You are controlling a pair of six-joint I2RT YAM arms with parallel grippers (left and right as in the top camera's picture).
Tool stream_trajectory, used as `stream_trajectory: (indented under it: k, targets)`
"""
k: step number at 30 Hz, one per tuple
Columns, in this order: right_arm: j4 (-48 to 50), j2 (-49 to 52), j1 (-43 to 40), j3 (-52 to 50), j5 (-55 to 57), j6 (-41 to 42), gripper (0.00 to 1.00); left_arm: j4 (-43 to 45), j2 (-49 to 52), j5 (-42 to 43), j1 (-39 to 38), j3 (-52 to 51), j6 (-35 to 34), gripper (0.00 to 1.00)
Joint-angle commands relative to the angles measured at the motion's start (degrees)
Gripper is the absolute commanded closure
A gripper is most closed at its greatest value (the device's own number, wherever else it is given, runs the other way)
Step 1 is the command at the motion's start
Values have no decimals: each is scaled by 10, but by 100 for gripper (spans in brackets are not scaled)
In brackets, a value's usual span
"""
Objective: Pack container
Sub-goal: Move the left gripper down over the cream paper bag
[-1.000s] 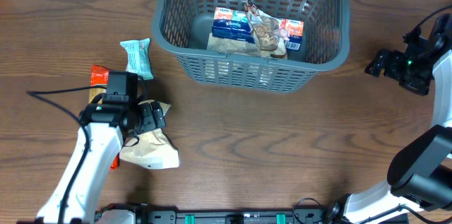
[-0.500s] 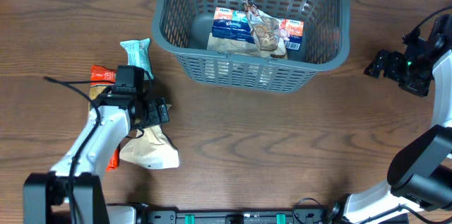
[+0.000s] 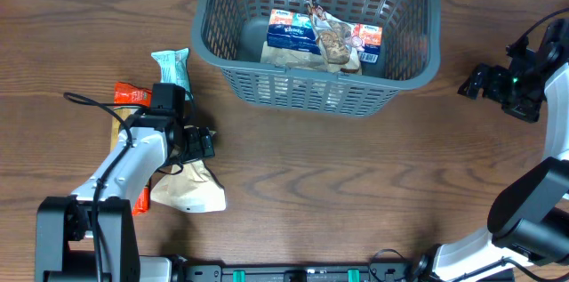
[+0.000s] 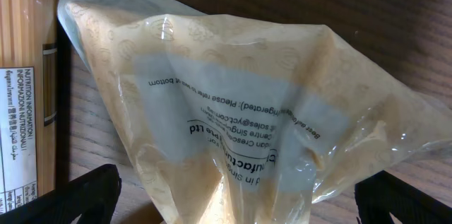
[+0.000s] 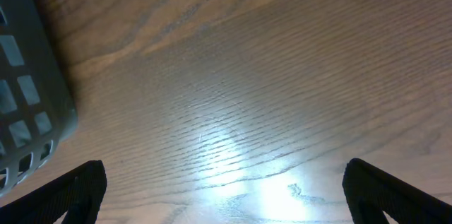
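Note:
The container, a dark grey slotted basket [image 3: 409, 60], stands at the far middle of the table. It holds tissue packs [image 3: 292, 33] and a clear snack bag [image 3: 333, 44]. My left gripper [image 3: 189, 153] is open. Its fingers [image 4: 240, 210] straddle the end of a tan plastic bag [image 4: 240, 104], which lies on the table [image 3: 188, 191]. My right gripper [image 3: 478, 80] is open and empty over bare wood [image 5: 226, 203], right of the basket. The basket's corner shows in the right wrist view [image 5: 28, 90].
A teal packet [image 3: 172, 70] lies left of the basket. An orange-ended tan packet [image 4: 25, 111] with a nutrition label lies under and beside my left arm. Its other orange end [image 3: 141, 200] lies by the bag's left edge.
My left wrist has moved down toward the table. The tan bag has not moved. The right arm is still.

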Motion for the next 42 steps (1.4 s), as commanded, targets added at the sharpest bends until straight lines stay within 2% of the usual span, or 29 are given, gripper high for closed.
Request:
stream_trajectory:
  k: [1,17,22,26,31,34,42]
  targets:
    - [-2,2,-1,-3,-5,2,1,2,6,-1,-2,0,7,1]
    - [-4,2,-1,-3,-5,-3,1,2,6,-7,-2,-32,7,3]
    - [-7,2,-2,-3,-5,-3,1,2,6,-7,-2,-32,7,31]
    - [-8,2,-1,-3,-5,-3,1,4,6,-7,-2,-32,7,37]
    - [-11,2,-1,-3,-5,-3,1,4,6,-4,-2,-32,7,66]
    - [-12,2,-1,-3,-5,-3,1,6,6,-4,-2,-31,7,71]
    - [-13,2,-1,-3,-5,-3,1,5,-11,68,-2,-14,7,72]
